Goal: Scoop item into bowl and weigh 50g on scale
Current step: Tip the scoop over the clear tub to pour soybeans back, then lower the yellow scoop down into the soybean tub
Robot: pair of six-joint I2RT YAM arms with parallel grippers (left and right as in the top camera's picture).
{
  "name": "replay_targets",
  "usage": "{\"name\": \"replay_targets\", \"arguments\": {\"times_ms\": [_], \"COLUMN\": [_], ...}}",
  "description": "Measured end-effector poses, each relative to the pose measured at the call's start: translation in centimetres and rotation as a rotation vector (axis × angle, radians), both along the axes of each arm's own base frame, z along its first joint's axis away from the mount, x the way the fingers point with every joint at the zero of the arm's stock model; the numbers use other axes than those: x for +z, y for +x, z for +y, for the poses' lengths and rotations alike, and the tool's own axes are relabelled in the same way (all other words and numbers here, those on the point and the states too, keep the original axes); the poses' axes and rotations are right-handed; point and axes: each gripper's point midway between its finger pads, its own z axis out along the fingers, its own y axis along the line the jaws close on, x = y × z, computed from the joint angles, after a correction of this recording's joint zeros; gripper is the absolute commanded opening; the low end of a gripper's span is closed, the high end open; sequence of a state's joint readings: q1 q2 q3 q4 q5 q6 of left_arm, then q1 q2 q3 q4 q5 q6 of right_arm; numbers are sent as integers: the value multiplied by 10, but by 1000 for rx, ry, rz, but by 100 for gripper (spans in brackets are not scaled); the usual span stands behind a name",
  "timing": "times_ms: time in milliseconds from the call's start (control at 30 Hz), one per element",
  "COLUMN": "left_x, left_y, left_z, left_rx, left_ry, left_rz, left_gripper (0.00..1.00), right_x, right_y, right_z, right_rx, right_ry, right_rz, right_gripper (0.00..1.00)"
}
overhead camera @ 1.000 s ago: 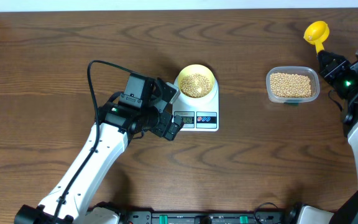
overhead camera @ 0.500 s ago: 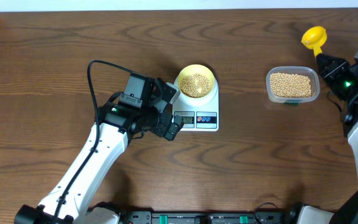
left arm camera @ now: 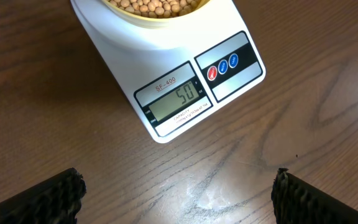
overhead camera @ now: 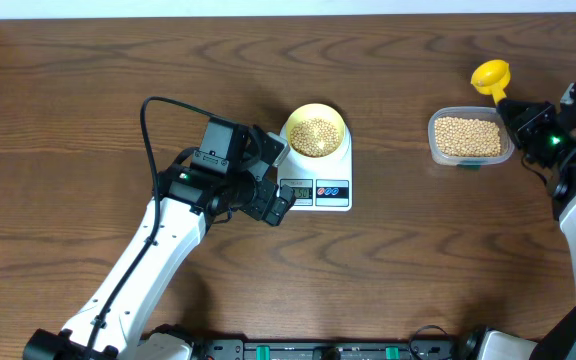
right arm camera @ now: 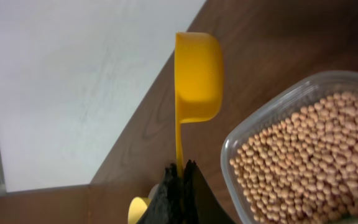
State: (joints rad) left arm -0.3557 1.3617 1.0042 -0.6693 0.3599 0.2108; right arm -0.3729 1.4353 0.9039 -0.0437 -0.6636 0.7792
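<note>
Scale (left arm camera: 166, 68): display shows 50.
Left pincer (left arm camera: 176, 198): open, empty.
Right pincer (right arm camera: 178, 183): closed on scoop (right arm camera: 197, 71); add no more beans (right arm camera: 303, 162).

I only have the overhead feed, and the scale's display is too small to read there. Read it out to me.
Observer: In the left wrist view the scale shows 50 on its display, with the bowl of beans sitting on it.
Operator: Now tell me exactly how the right gripper has hold of the scoop.
Observer: The right wrist view shows the right gripper shut on the end of the thin handle. The scoop sticks out past the fingertips, beside the tub.
</note>
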Motion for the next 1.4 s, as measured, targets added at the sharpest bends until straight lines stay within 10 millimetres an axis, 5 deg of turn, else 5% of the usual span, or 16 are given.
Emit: {"name": "replay_targets", "arguments": {"times_ms": [433, 633, 967, 1133, 1400], "left_x": [0, 0, 0, 0, 0], "left_y": [0, 0, 0, 0, 0], "left_z": [0, 0, 0, 0, 0], "left_rx": [0, 0, 0, 0, 0], "left_ry": [0, 0, 0, 0, 0], "left_rz": [1, 0, 0, 1, 0], "left_gripper": [98, 98, 98, 98, 98], "right_x": [-38, -40, -10, -12, -8], "right_y": [-41, -43, -67, -85, -76], "right_z": [31, 30, 1, -11, -23], "right_rx": [202, 262, 206, 209, 194], "right_ry": [-16, -119, -509, -648, -746], "right_rz": [153, 115, 74, 128, 102], "right_gripper": [1, 1, 1, 1, 1]}}
